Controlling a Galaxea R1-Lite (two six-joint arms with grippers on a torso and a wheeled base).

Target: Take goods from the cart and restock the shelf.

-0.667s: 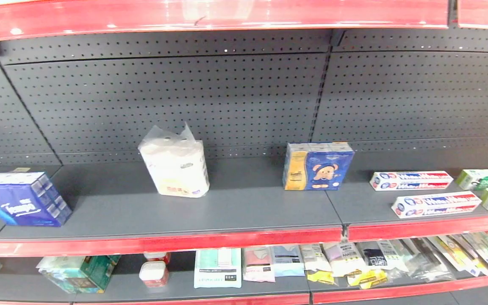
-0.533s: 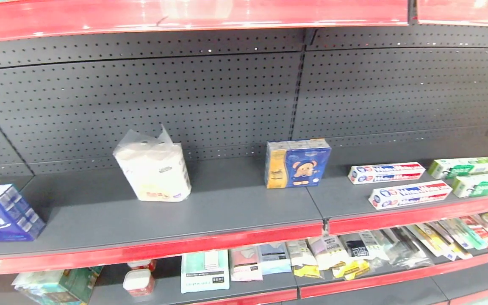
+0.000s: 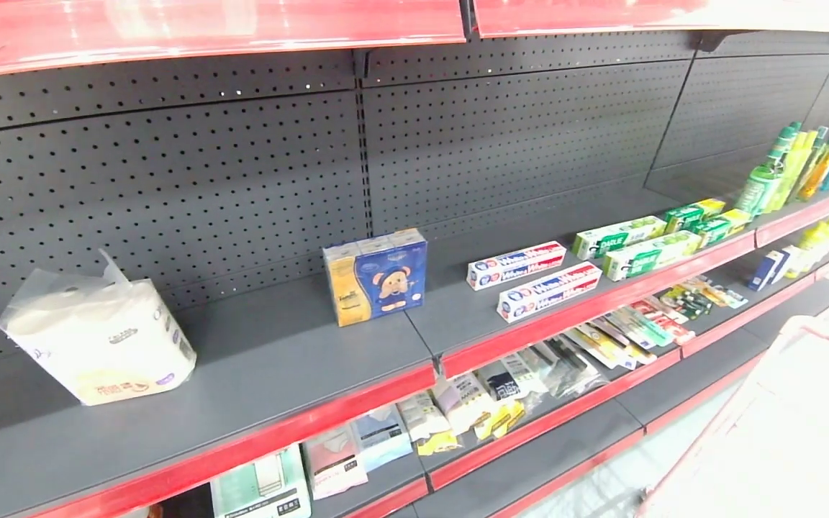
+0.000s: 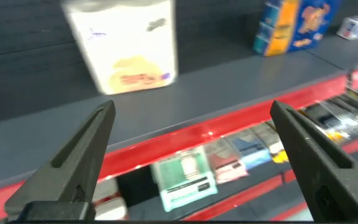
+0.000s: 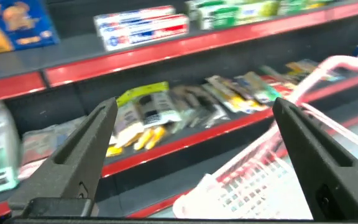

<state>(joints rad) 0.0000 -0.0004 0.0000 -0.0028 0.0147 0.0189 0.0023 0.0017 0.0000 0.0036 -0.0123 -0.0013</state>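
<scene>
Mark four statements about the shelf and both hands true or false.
The toilet paper pack and the blue tissue pack stand on the same shelf. True.
The left hand grips the toilet paper pack. False: it is open and empty.
Two red-and-white toothpaste boxes lie to the right of the blue tissue pack. True.
The right hand is shut on a box. False: it is open and empty.

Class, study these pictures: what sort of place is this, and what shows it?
Probably a shop aisle: long red-edged shelves stocked with toothpaste boxes and a tissue pack, with a cart nearby.
</scene>
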